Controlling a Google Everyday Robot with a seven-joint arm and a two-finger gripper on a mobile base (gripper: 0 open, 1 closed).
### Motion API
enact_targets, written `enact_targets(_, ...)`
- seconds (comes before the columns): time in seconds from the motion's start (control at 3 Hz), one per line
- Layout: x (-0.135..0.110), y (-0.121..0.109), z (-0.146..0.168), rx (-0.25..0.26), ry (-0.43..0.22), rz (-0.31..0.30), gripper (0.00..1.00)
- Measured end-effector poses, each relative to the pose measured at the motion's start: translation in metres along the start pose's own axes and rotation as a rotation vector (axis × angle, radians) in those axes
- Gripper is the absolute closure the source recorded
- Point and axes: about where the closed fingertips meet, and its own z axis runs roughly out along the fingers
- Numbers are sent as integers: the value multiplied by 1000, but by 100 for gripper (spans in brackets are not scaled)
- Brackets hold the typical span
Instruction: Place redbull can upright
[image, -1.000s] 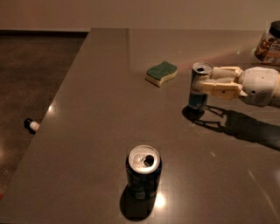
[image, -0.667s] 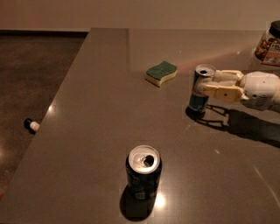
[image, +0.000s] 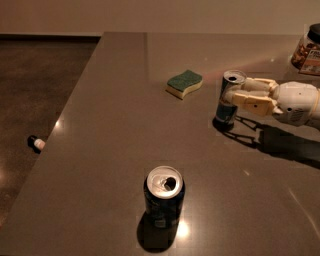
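Cream-white and smooth, the pincer (image: 239, 95) reaches in from the right edge, low over the worktop (image: 110, 130). Its two fingers are open around the middle of the redbull can (image: 226, 111), one on each side. The can stands up with its open top facing the ceiling. Its bottom is on the worktop or just above it; I cannot tell which. It seems to lean a tiny bit.

What could go wrong? The can is tall and thin, so I think it tips easily. If the fingers bump it while it leans, it may wobble and fall over. If the pincer backs away and a finger drags on the can, that could knock it down too. The metal looks slick and the worktop is hard, grey and shiny, so a bumped can would likely slide or roll.

Near the can, on the side away from the arm, lies a sponge (image: 184, 83). It looks soft and wavy, green on top and yellow below, and it does not touch the can. At the back corner sits a jar (image: 309, 50) with a dark lid. Well apart, at the front, stands the wider dark-blue soda can (image: 164, 196), round, with a silver top. Down on the dark floor beside the worktop is a small thing (image: 36, 142), too small to tell what it is.
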Motion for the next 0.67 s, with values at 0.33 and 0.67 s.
enact_targets(0.33, -1, 1, 3, -5, 0, -1, 5)
enact_targets(0.67, -1, 2, 4, -8, 0, -1, 0)
